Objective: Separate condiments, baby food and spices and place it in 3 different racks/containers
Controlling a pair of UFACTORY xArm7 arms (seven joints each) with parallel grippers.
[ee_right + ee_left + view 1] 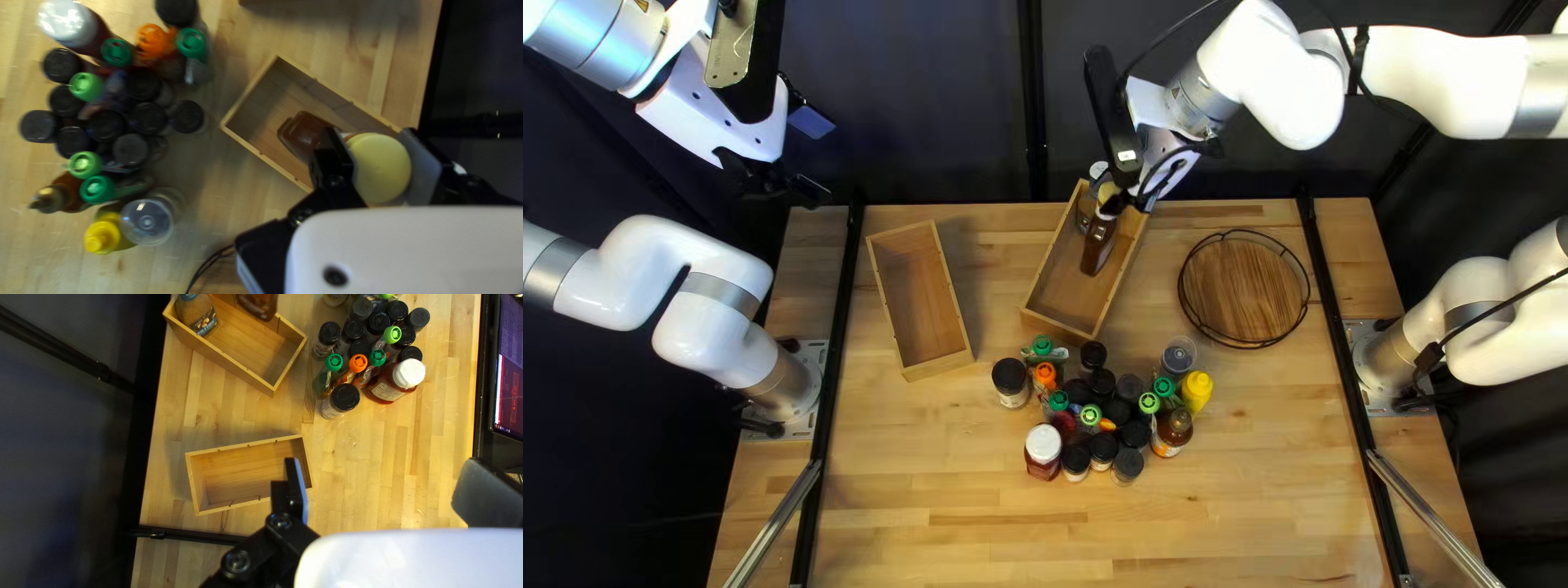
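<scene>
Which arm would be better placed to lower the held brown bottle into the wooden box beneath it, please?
Right, I judge: the right gripper is shut on the bottle over that box, whereas the left gripper is open and farther away.

Looks like a robotics lab; has a jointed left arm [719, 327] and right arm [1492, 327] mounted at opposite edges of a wooden surface [958, 534]; shows black rails [834, 359], a dark curtain [926, 109] and a lit screen [511, 397].
</scene>
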